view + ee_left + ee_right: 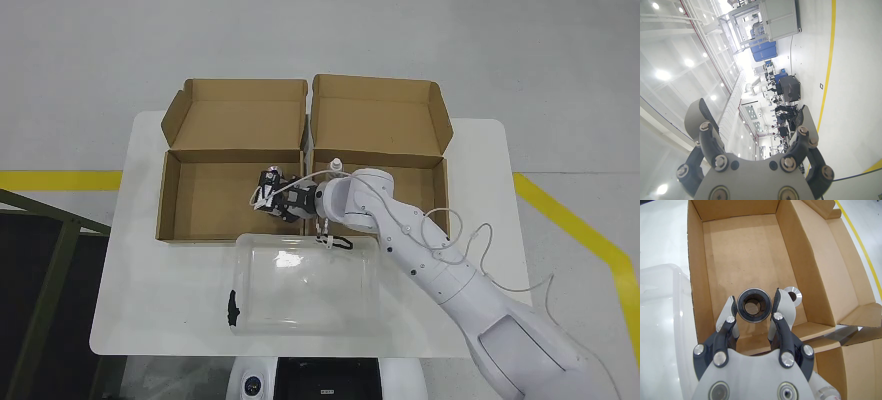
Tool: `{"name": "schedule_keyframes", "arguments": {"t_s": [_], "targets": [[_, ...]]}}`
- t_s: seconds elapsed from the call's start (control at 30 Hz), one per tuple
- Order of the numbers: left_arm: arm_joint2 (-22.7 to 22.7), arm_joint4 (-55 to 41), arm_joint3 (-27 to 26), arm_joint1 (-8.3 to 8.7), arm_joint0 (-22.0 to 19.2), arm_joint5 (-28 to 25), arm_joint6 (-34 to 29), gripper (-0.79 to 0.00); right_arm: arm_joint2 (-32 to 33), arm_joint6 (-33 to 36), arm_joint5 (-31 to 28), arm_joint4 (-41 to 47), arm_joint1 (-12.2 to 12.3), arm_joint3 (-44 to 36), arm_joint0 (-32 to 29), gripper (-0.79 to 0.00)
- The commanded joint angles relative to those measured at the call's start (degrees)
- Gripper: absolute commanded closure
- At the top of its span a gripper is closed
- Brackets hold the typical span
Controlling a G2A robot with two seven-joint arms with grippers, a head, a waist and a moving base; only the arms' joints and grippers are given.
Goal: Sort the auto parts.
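Observation:
My right gripper [754, 305] is shut on a black ring-shaped bushing [754, 319], its two pads pressed against the ring's sides. In the top view the gripper [272, 195] hangs over the near right part of the left cardboard box [205, 200]. A silver flanged metal part [794, 295] lies on the floor of that box, just beside one finger. My left gripper [753, 106] is open with nothing between its fingers, and it points up at the hall's ceiling and far floor.
A second open cardboard box [400, 120] stands to the right of the first, flaps raised at the back. A clear plastic bin [240, 270] sits in front of both boxes. A small black part [232, 308] lies at its left edge.

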Motion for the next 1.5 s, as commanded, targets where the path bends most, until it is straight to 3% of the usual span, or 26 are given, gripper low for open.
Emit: {"name": "schedule_keyframes", "arguments": {"t_s": [0.0, 0.4, 0.9, 1.23, 1.47], "targets": [[0.0, 0.0, 0.0, 0.00, 0.0, 0.0, 0.0, -0.785, 0.3, -0.3, -0.1, 0.1, 0.1, -0.5, -0.3, -0.351], [0.0, 0.0, 0.0, 0.00, 0.0, 0.0, 0.0, -0.785, 5.8, -0.7, -1.7, -1.6, 2.1, -11.0, -4.3, -0.369], [0.0, 0.0, 0.0, 0.00, 0.0, 0.0, 0.0, -0.785, 15.4, -1.0, -7.2, -7.0, 6.6, -33.0, -19.6, -0.388], [0.0, 0.0, 0.0, 0.00, 0.0, 0.0, 0.0, -0.785, 24.9, -5.3, -10.2, -9.9, 9.4, -41.4, -29.8, -0.437], [0.0, 0.0, 0.0, 0.00, 0.0, 0.0, 0.0, -0.785, 32.8, -12.8, -10.3, -12.1, 11.0, -44.2, -35.7, -0.468]]}}
